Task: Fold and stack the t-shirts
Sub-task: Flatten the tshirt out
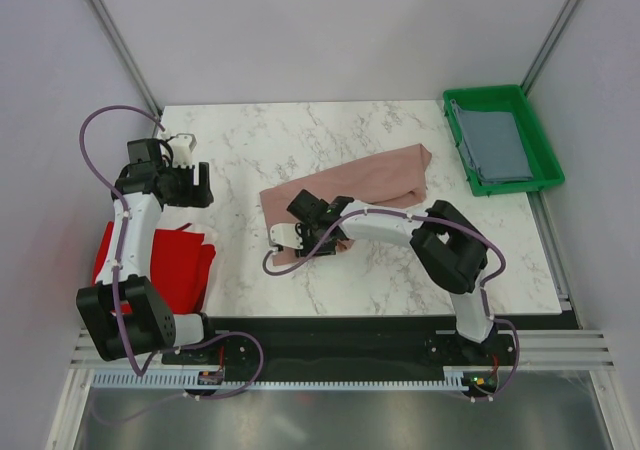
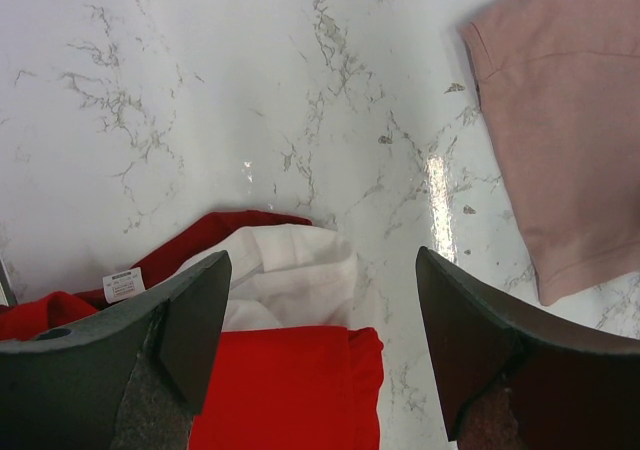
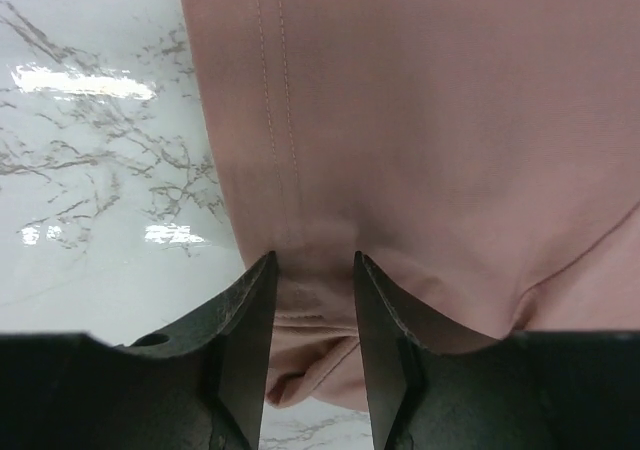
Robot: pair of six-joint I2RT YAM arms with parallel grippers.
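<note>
A dusty-pink t-shirt point(image 1: 360, 180) lies crumpled in a diagonal band across the middle of the table. My right gripper point(image 1: 283, 235) is low at its near-left end. In the right wrist view the right gripper point(image 3: 313, 270) stands open a little way, with a bunched fold of the pink t-shirt point(image 3: 430, 120) lying between the fingers. A bright red t-shirt point(image 1: 170, 265) hangs over the table's left edge. My left gripper point(image 1: 198, 186) hovers wide open above the red shirt's far end. In the left wrist view the left gripper point(image 2: 320, 345) holds nothing, and the red t-shirt point(image 2: 290, 390) has a white patch of cloth point(image 2: 300, 280) showing.
A green plastic tray point(image 1: 485, 93) stands at the back right corner with a folded slate grey-blue t-shirt point(image 1: 495, 145) inside. The marble table point(image 1: 260, 140) ends in a dark gap at the near side. A corner of the pink t-shirt point(image 2: 570, 120) shows in the left wrist view.
</note>
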